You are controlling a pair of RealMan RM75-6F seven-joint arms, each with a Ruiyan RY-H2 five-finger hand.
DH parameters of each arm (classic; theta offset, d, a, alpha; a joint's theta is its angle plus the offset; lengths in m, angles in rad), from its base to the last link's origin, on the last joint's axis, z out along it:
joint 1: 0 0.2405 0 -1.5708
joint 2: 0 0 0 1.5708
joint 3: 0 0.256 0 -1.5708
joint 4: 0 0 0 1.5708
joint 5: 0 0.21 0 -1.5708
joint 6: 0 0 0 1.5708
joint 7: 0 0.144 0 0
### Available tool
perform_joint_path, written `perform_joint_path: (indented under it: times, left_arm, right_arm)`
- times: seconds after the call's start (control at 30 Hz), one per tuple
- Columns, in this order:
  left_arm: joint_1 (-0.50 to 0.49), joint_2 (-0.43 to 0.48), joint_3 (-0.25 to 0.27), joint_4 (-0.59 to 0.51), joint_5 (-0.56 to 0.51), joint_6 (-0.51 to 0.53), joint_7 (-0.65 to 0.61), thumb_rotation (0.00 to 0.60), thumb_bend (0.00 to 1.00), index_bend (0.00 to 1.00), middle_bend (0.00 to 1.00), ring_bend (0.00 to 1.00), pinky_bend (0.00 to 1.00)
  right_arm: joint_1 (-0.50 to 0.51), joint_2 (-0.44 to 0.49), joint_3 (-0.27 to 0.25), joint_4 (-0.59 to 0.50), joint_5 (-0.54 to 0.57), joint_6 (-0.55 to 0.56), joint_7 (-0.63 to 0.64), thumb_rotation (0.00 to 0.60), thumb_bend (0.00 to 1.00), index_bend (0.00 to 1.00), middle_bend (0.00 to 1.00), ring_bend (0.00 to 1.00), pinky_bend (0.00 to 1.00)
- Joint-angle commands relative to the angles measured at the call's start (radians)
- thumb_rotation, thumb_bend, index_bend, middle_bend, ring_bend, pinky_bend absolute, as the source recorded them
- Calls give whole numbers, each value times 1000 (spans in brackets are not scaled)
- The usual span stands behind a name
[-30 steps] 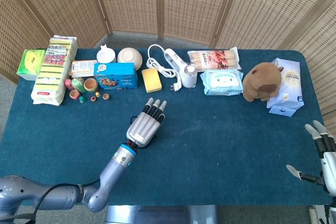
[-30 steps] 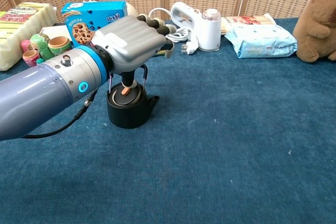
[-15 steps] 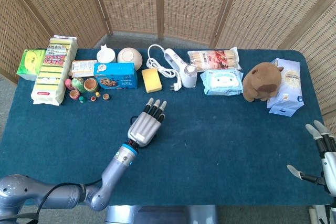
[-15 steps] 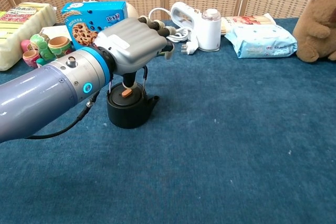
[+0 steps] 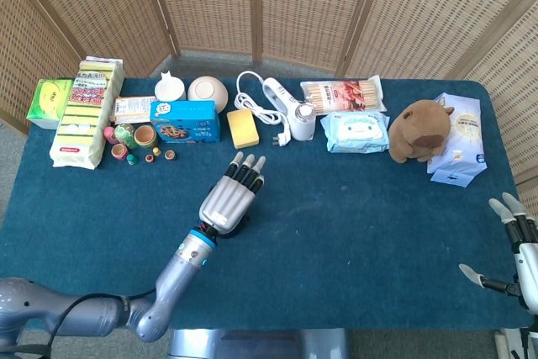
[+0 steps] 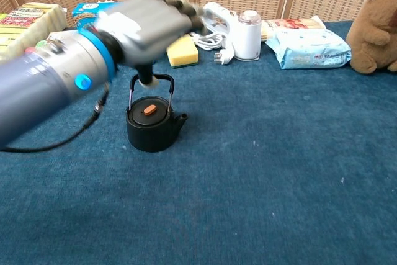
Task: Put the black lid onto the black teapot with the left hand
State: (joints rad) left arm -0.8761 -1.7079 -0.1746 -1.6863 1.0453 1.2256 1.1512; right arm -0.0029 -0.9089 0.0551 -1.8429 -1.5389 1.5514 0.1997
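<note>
1. Near the tabletop's middle, the lid (image 6: 149, 110) sits on the teapot (image 6: 151, 128).
2. The left hand (image 6: 146, 22) has lifted clear, fingers loose, holding nothing.
3. The right hand (image 5: 514, 251) stays spread at the right edge.

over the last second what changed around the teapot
The left hand has let go of the black lid, which now sits on the black teapot, and has lifted up and away, blurred with motion. The teapot, the right hand and the items at the back stayed put.
</note>
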Motion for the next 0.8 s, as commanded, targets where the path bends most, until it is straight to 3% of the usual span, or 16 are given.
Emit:
perform_joint_path:
  times: [0.03,0.2,0.37,0.57,0.7,0.8]
  left_arm:
    - [32,92,8,-101,30,53,3,600,173,1,0,0,72]
    - [98,237,30,-223,65,117,-40,600,153,0,0,0,72]
    - [201,408,77,-288,144,181,-198,600,149,0,0,0,72]
    - [377,596,162,-269,310,305,-572,600,127,0,0,0,72]
    - [496,635,211,-186,379,398,-846,600,99,0,0,0,72]
    - [577,646,238,-130,385,451,-975,600,83,0,0,0,72]
  right_arm:
    - [-1,-1,-1,-1,-2,1,-3,540,27,85,0,0,0]
    - [-1,-5,-2,-3,-3,2,-14,542,27,85,0,0,0]
    - [-3,-8,0,-5,1,8,-23,544,28,85,0,0,0]
    - [-6,-15,11,-2,10,23,-33,542,28,86,0,0,0]
    - [-7,-34,22,5,21,39,-75,543,27,88,0,0,0]
    - [-11,-55,31,8,27,58,-118,544,27,91,0,0,0]
